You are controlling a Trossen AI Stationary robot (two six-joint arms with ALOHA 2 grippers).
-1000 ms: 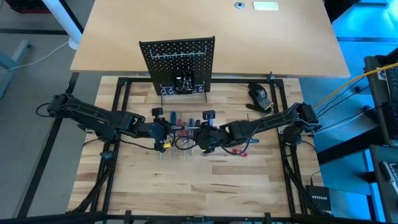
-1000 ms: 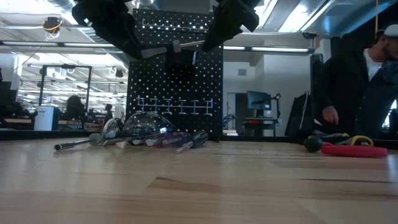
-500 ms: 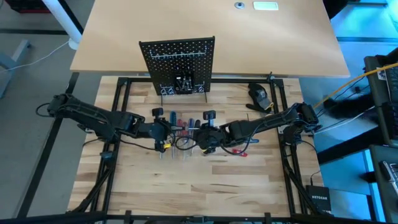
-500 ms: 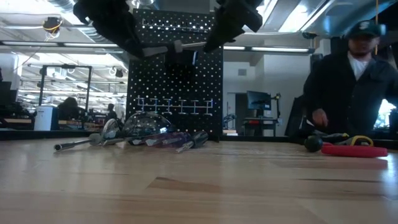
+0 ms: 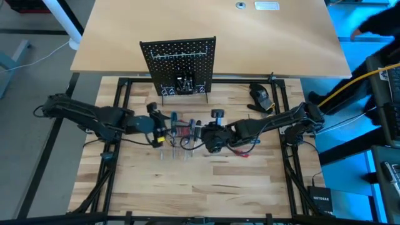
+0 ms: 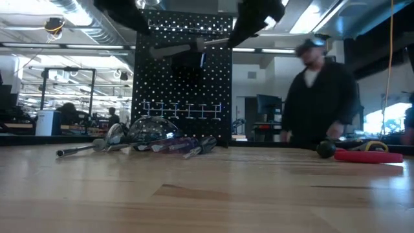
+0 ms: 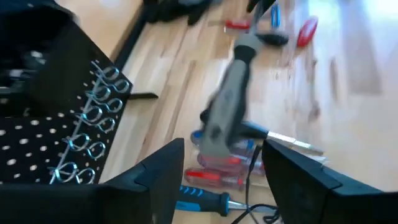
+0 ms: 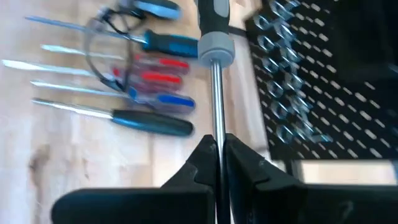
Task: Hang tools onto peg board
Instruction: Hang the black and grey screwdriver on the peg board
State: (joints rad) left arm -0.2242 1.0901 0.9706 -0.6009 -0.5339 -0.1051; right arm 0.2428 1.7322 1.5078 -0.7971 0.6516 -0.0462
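right tool (image 8: pixel 216 163) clenched on a grey-handled screwdriver's (image 8: pixel 214 37) shaft, handle end cut off; left tool (image 7: pixel 217 174) released

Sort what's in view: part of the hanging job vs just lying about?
Job:
- peg board, upright at the table's far edge
- grey-handled screwdriver, shaft pinched in the right tool
- screwdrivers lying on the table
- left tool, open, off the handle

Lying about:
- dark mouse-like lump
- red item at right
- person behind the table

Tools (image 6: pixel 152 144) lie side by side before the upright peg board (image 6: pixel 183 77).
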